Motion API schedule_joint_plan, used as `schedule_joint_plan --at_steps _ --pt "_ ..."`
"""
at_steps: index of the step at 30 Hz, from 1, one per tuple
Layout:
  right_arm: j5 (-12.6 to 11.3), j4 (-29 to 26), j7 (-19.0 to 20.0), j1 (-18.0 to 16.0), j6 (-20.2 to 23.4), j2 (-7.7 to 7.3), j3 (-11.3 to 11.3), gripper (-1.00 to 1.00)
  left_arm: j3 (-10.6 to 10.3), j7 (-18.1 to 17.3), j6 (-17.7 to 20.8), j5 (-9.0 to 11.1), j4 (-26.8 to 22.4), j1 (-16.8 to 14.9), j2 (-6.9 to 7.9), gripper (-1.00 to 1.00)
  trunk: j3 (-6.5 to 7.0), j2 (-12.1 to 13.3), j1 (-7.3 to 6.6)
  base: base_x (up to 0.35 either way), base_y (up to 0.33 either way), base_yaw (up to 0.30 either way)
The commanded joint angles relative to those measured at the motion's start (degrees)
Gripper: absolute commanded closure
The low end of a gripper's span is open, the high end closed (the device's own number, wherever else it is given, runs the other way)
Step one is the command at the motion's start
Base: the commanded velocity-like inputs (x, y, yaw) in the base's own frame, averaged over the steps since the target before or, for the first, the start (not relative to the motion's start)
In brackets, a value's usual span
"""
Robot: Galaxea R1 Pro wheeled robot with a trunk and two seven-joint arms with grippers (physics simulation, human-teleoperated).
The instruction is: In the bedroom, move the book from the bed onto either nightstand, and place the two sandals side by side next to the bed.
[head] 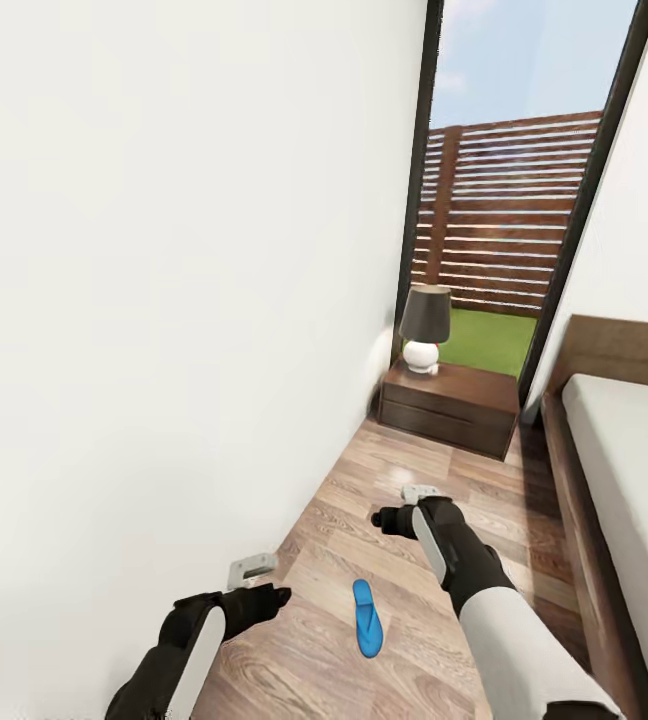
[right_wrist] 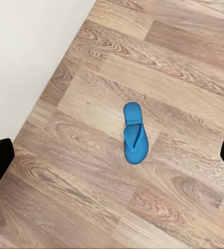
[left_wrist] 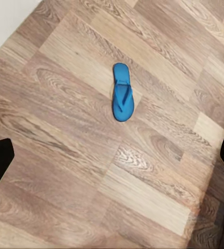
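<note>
One blue sandal (head: 367, 619) lies flat on the wood floor (head: 424, 470), strap side up, in the aisle btwn the white wall (head: 164, 300) and the bed (head: 629, 470); it sits btwn the two arms in the head view, closer to the robot than the nightstand (head: 451, 405). Left gripper (head: 252, 572) hangs above the floor near the wall, to the sandal's left; right gripper (head: 416, 494) hangs farther fwd, to the sandal's right, both clear of it. Left wrist view: sandal (left_wrist: 122, 99) ahead on the planks, dark finger tips at both frame edges, so jaws spread wide, nothing held. Right wrist view: same sandal (right_wrist: 135, 133), wall strip beside it, finger tips again at opposite edges, wide apart and empty. Nightstand stands against the wall at the aisle's far end, just beside the bed's headboard (head: 614, 350), w/ a lamp (head: 424, 328) on top: dark shade, white round base. Behind it a tall window (head: 509, 200) shows a slatted wood fence, grass, sky. Bed's off-white mattress and brown frame run along the right edge.
</note>
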Motion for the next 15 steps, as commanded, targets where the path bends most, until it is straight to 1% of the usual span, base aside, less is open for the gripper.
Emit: schedule_joint_plan --at_steps 1,4,5,8,9,12,13,14,15 --pt "-0.15 2.60 -0.21 -1.22 -1.44 0.05 -0.18 -1.00 -0.07 0.56 0.98 0.58 -0.51 -0.59 -0.16 -1.00 -0.25 -0.45 0.22 0.000 0.000 0.000" --pt "-0.02 11.65 -0.23 -5.29 -5.80 0.04 -0.18 -1.00 -0.11 0.79 3.16 0.60 -1.29 -3.02 -0.47 -1.00 -0.79 -1.65 0.88 0.000 0.000 0.000" --pt "-0.02 11.65 -0.23 -5.29 -5.80 0.04 -0.18 -1.00 -0.11 0.79 3.16 0.60 -1.29 -3.02 -0.47 -1.00 -0.97 -2.05 1.10 0.000 0.000 0.000" --pt "0.12 20.65 -0.23 -9.47 -9.35 0.03 -0.18 -1.00 -0.08 1.66 4.53 0.64 -1.26 -6.28 -0.67 -1.00 -1.50 -3.25 1.76 0.000 0.000 0.000" --pt "0.12 20.65 -0.23 -9.47 -9.35 0.03 -0.18 -1.00 -0.08 1.66 4.53 0.64 -1.26 -6.28 -0.67 -1.00 -1.68 -3.66 1.98 0.000 0.000 0.000" --pt "0.23 26.38 -0.22 -12.35 -12.02 0.03 -0.15 -1.00 -0.14 2.95 5.53 0.70 -0.56 -9.76 -0.84 -1.00 -2.22 -4.86 2.64 0.000 0.000 0.000" --pt "0.25 27.60 -0.23 -12.97 -12.58 0.05 -0.14 -1.00 -0.16 3.41 6.01 0.72 -0.40 -10.78 -0.94 -1.00 -2.40 -5.26 2.86 0.000 0.000 0.000" --pt "0.25 27.60 -0.23 -12.97 -12.58 0.05 -0.14 -1.00 -0.16 3.41 6.01 0.72 -0.40 -10.78 -0.94 -1.00 -2.58 -5.66 3.08 0.000 0.000 0.000" --pt "0.27 28.57 -0.21 -13.46 -13.01 0.06 -0.13 -1.00 -0.17 3.89 6.54 0.74 -0.29 -11.68 -1.05 -1.00 -2.76 -6.06 3.30 0.000 0.000 0.000"
